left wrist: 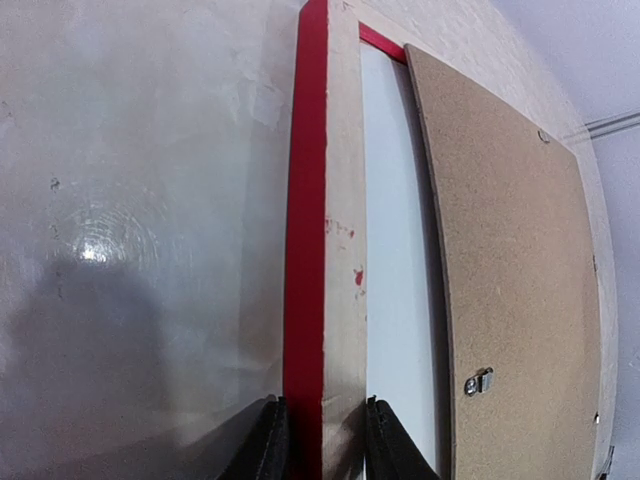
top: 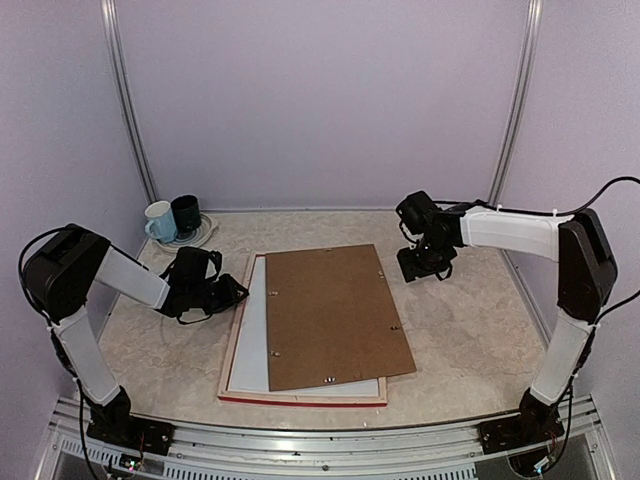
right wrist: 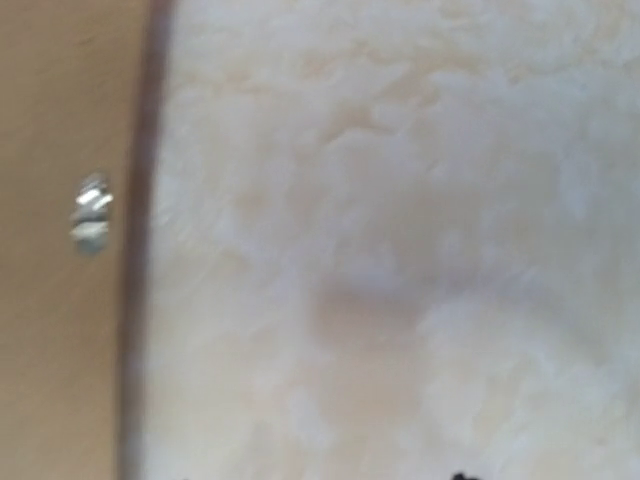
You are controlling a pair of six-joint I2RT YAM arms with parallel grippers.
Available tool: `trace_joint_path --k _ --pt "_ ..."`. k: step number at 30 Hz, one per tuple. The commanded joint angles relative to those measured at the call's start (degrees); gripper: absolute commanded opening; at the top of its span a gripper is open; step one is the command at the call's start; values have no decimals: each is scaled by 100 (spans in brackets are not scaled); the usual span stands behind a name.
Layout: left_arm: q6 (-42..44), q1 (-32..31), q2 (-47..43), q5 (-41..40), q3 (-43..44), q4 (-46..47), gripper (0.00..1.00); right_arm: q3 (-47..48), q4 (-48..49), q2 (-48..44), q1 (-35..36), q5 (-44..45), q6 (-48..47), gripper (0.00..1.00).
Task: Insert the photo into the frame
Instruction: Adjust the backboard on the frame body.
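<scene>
Left gripper narrow, its two dark fingers set against either side of the left rail of the large thin wooden picture frame, closed on that rail. Frame: red front face and sides, pale wood back. It lies flat on the pale marbled table, pale back edges up, red showing along the outer edge. Inside the frame lies the photo, a large rectangular print; only its plain white back shows, as a strip just beside the held rail. On top of it sits a flat brown backing board, skewed, its right edge overhanging the frame's right rail; small metal clip near the board's edge. Right gripper points down at the table just off the board's far right corner. Its wrist view is blurred, but the gripper is part open. Far left corner: pale mug and dark mug together on a plate
</scene>
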Motion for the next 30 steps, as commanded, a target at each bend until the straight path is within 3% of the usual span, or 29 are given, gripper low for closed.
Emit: trace_joint_path --k 1,7,17,30 --pt "-217 -11 223 508 -141 -245 27 -708 563 -552 -157 -1279 39 55" --pt "-222 -5 179 518 -167 -244 29 -1465 1254 -880 -545 -2819 53 55" --pt "-231 21 146 543 -194 -244 31 -2135 2145 -753 -1168 -4352 32 54" --pt "-244 30 156 562 -198 -226 32 -2321 2967 37 -1450 -5495 151 49"
